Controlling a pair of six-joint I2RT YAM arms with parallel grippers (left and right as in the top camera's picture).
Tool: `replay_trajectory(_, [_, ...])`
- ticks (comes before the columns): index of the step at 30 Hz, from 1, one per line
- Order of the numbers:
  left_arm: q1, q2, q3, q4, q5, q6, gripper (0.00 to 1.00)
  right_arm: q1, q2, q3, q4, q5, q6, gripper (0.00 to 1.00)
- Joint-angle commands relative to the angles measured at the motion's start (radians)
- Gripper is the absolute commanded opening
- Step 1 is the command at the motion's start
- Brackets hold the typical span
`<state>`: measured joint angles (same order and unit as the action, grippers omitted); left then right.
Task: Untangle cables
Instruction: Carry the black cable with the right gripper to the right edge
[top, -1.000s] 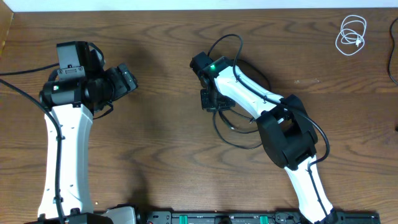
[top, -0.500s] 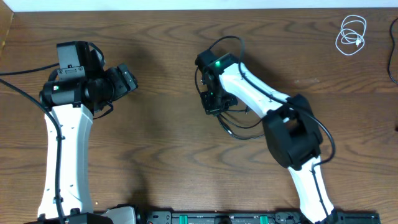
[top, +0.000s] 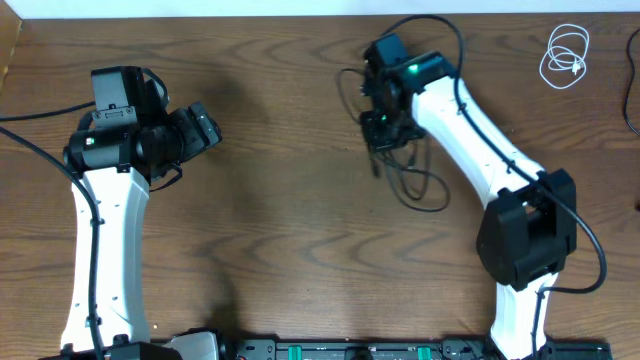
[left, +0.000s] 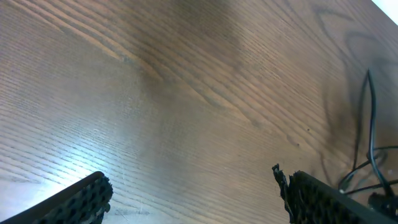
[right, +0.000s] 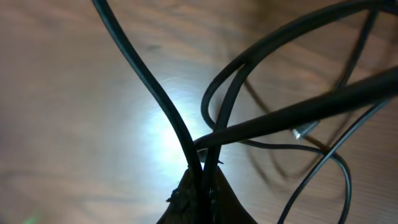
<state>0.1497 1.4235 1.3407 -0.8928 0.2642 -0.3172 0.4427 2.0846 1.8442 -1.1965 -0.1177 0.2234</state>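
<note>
The black cable (top: 415, 180) hangs in loops from my right gripper (top: 382, 128) above the middle of the table, its lower loops trailing on the wood. In the right wrist view my right gripper (right: 202, 186) is shut on strands of the black cable (right: 161, 99), which rise from between the fingertips. The white cable (top: 565, 57) lies coiled in small loops at the far right corner, apart from the black one. My left gripper (top: 205, 128) is open and empty at the left, its fingers (left: 193, 193) over bare wood. Part of the black cable (left: 370, 124) shows at the right edge of the left wrist view.
The wooden table (top: 260, 230) bears the arms' bases at the front edge (top: 350, 350). A thicker black cord (top: 40, 115) runs from the left arm off the left edge. Another dark cord (top: 632, 110) shows at the right edge.
My right gripper has moved away from me and to the right, carrying the black cable with it; the loops have dragged along. The left arm and the white cable have not moved.
</note>
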Motion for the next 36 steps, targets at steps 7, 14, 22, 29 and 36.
replay_trajectory(7, [0.002,0.008,-0.002,-0.003,0.005,-0.002,0.91,-0.025,0.096,-0.008,-0.009,0.185,0.009,0.01])
replay_trajectory(14, [0.002,0.008,-0.002,-0.003,0.005,-0.002,0.91,-0.026,0.126,-0.008,-0.004,0.328,0.053,0.1])
replay_trajectory(22, [0.002,0.008,-0.002,-0.003,0.005,-0.002,0.91,-0.041,0.134,-0.01,0.019,0.337,0.052,0.26])
replay_trajectory(29, [0.002,0.008,-0.002,-0.003,0.005,-0.001,0.91,-0.102,0.185,-0.01,0.021,0.312,0.051,0.38])
replay_trajectory(36, [0.002,0.008,-0.002,-0.003,0.004,-0.002,0.91,-0.127,0.22,-0.01,0.066,0.145,-0.038,0.46])
